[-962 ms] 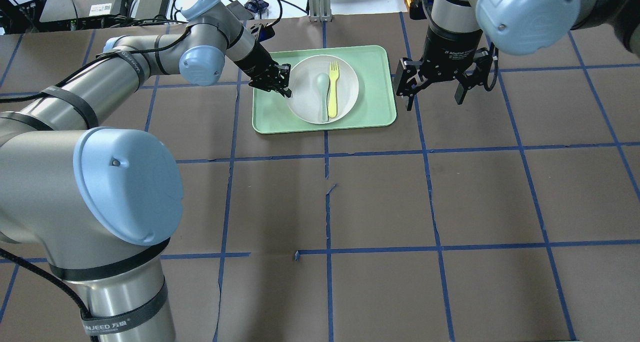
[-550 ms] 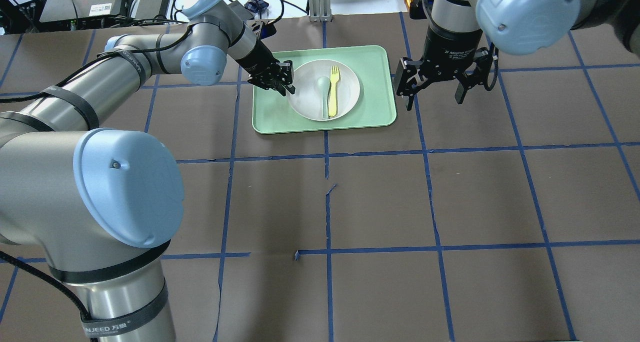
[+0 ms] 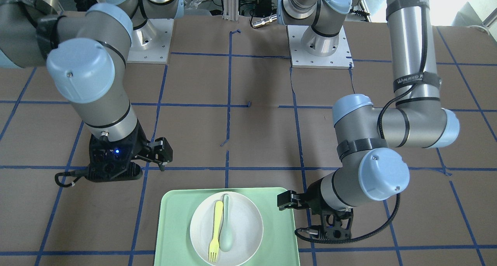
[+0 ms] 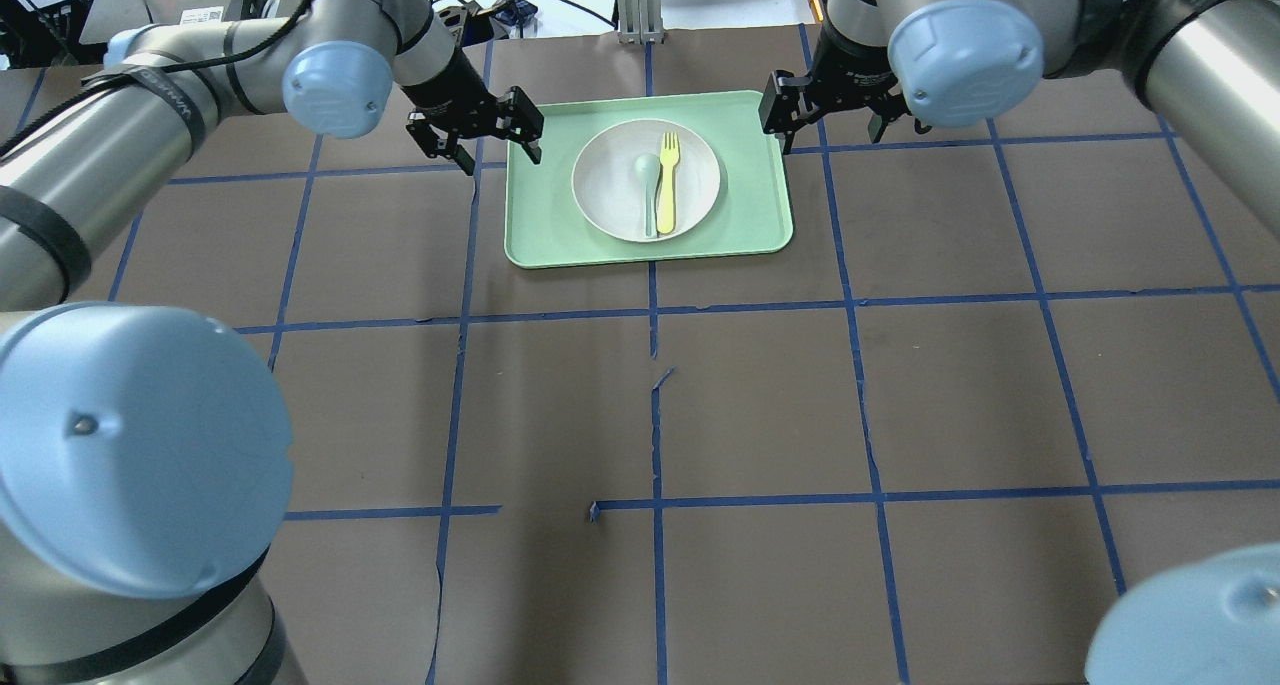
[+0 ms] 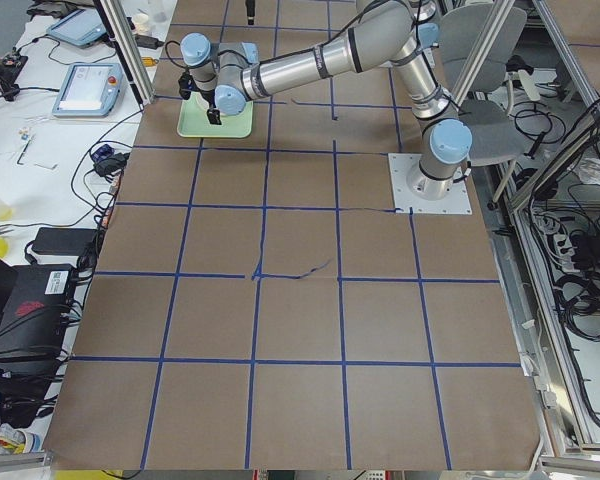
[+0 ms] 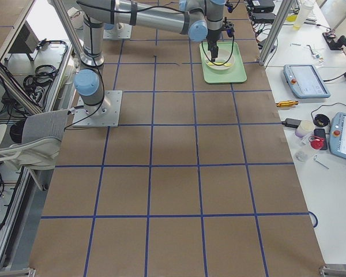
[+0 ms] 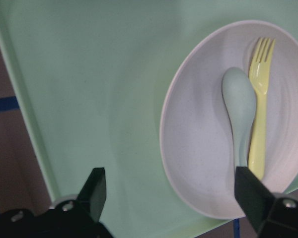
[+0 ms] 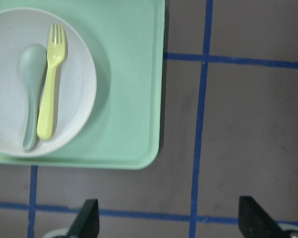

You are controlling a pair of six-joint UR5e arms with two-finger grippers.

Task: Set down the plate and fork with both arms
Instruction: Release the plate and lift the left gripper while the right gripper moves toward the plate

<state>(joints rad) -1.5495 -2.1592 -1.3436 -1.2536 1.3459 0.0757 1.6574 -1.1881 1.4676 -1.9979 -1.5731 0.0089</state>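
okay, i think we are well into the job. the plate (image 4: 603, 185) sits in the middle of the green tray (image 4: 545, 220), at the far side of the tabletop (image 4: 760, 395). the fork (image 4: 667, 180) lies on the plate with its prongs pointing away from the robot. a spoon (image 4: 648, 175) lies on the plate too, touching the fork's side.

my left fingers (image 4: 527, 128) are spread wide and hold nothing. they hang by the tray's left edge, near the plate. my right fingers (image 4: 778, 120) are spread wide too, with nothing in them, by the tray's right edge.

so nothing is held right now. next, i guess the left fingers must move away from the plate and tray. the right fingers must slide over to the fork and pinch only its thin handle, not the spoon. that looks tricky, since the two lie so close.
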